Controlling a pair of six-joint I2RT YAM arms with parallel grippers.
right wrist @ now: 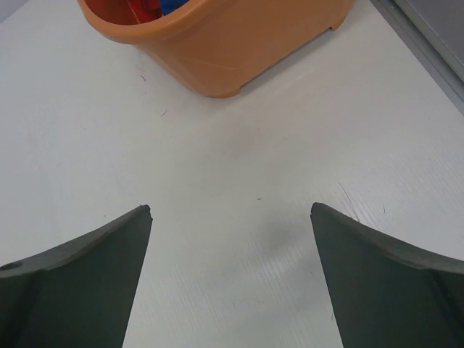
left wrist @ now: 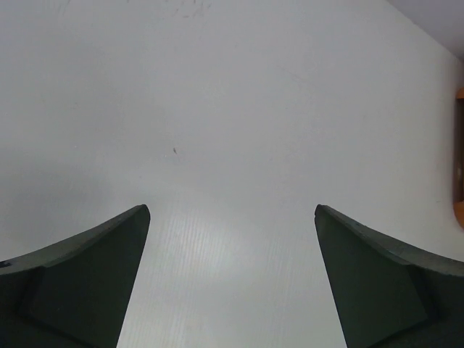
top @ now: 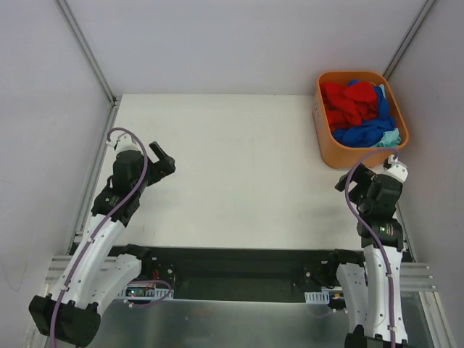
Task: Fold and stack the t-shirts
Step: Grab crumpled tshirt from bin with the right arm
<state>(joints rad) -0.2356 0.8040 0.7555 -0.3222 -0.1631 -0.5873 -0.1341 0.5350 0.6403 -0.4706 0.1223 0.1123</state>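
Note:
The t-shirts lie crumpled in an orange tub at the table's far right: a red one, a blue one and a bit of pale teal. In the right wrist view the tub stands just ahead, with red and blue cloth showing over its rim. My right gripper is open above bare table, a little short of the tub. At the left side my left gripper is open too, with nothing between its fingers.
The white table is walled by pale panels with metal rails at left and right. A sliver of the orange tub shows at the right edge of the left wrist view. Both arm bases sit on the black bar at the near edge.

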